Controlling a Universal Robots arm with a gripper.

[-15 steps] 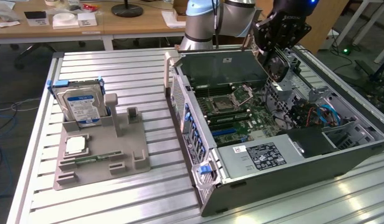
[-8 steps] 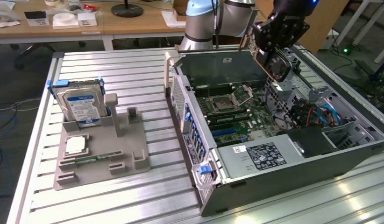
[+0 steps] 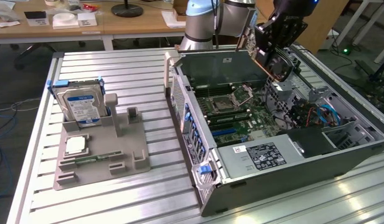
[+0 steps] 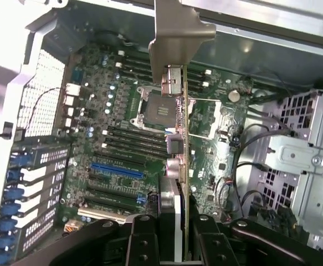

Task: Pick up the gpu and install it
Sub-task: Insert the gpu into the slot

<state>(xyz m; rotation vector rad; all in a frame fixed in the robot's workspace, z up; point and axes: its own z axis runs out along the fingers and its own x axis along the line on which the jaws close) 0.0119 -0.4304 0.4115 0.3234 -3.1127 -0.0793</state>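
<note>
Exterior view: one arm hangs over the open computer case [image 3: 254, 154], which stands along the edge of the table [image 3: 117, 65] on the exterior view's right. One gripper [image 3: 277, 43] holds one gpu [image 3: 280, 65] edge-down above the case's far end, clear of the board inside. Near the table's opposite edge lies one grey tray [image 3: 126, 140] carrying one upright hard drive [image 3: 83, 105], one flat processor chip [image 3: 75, 144] and one memory stick [image 3: 95, 158].

Wrist view: the two fingers [image 4: 144, 241] of the gripper [image 4: 178, 241] are closed against both faces of the gpu [image 4: 179, 138]; its one metal bracket [image 4: 178, 27] is at the far end. The motherboard [image 4: 111, 111] lies beneath, with one blue slot [image 4: 117, 169] and one processor socket [image 4: 157, 108].
</note>
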